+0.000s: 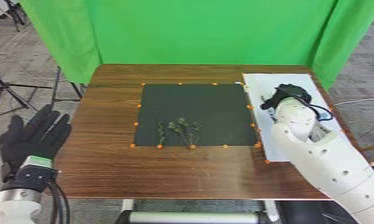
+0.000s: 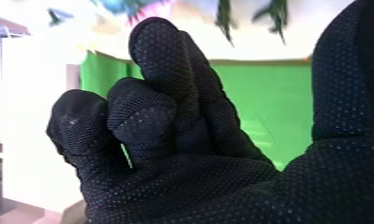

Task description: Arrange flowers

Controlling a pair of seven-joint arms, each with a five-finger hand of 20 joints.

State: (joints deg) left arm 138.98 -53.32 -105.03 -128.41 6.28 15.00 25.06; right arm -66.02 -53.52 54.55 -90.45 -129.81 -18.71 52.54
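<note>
My right hand [image 1: 292,94] over white sheet [image 1: 270,150], fingers loosely bent, thumb apart, nothing gripped. Pink flower [image 2: 157,10], green leaves [image 2: 277,16] just beyond fingertips; sprigs [image 1: 182,123] on dark mat [image 1: 192,100], left of me. Risk: pinching leaves alone may let flower slip; hard squeeze may crush it.

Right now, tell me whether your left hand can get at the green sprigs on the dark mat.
Probably yes: the left hand is open beside the table, with nothing standing between it and the sprigs. The right hand is away over the white sheet. Reach is a guess.
</note>
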